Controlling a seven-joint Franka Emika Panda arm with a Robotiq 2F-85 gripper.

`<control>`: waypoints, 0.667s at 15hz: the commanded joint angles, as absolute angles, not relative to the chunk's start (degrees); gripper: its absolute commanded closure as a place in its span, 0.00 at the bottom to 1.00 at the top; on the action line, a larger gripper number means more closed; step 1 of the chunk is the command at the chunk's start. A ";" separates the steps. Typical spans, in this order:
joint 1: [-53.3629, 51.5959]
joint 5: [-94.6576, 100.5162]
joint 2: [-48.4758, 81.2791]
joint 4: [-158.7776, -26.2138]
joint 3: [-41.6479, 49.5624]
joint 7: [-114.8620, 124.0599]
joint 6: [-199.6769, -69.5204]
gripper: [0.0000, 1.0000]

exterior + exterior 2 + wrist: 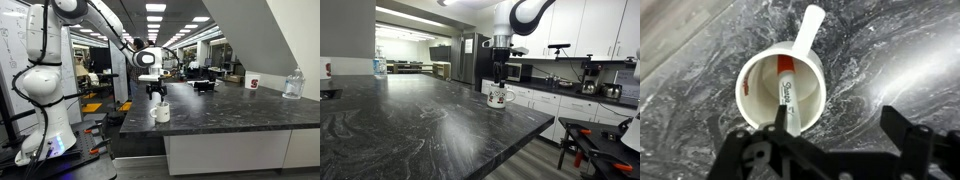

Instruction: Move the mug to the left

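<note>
You had the gripper (156,92) hanging just above the mug (160,112), pointing straight down at it in both exterior views. The mug stood upright on the dark marbled desk (230,115), close to the near left corner of the desk in an exterior view (160,112) and beside the desk's far right edge in an exterior view (498,96).

In the wrist view your gripper (835,122) was spread wide and held nothing. One finger (780,118) lay over the open mouth of the mug (752,92). The second finger (895,125) sat well off to the right, over bare desk. I could not tell from that view whether the first finger had dipped below the rim or was only above it.

The mug's handle (810,28) pointed away from the gripper, toward the top of the wrist view. A marker (787,85) with a red and white barrel leaned inside the mug.

Far to the right on the desk stood a white cup (252,83) with a red mark and a clear jug (292,84). Both were well apart from the mug. The white arm (45,80) rose from its base left of the desk and reached over to the corner.
</note>
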State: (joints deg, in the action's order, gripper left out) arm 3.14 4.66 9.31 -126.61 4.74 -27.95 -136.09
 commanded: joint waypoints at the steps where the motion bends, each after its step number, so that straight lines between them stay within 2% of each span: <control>1: 4.86 4.54 8.64 -127.81 3.70 -30.47 -136.45 0.00; 8: 6.32 3.91 11.62 -129.05 3.65 -32.10 -137.16 0.00; 9: 6.43 4.26 12.46 -128.97 3.68 -31.75 -137.22 0.09; 10: 6.60 4.31 13.09 -129.01 3.60 -31.77 -137.36 0.26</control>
State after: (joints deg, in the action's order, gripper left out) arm 5.26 4.59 11.88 -128.92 4.70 -30.35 -136.22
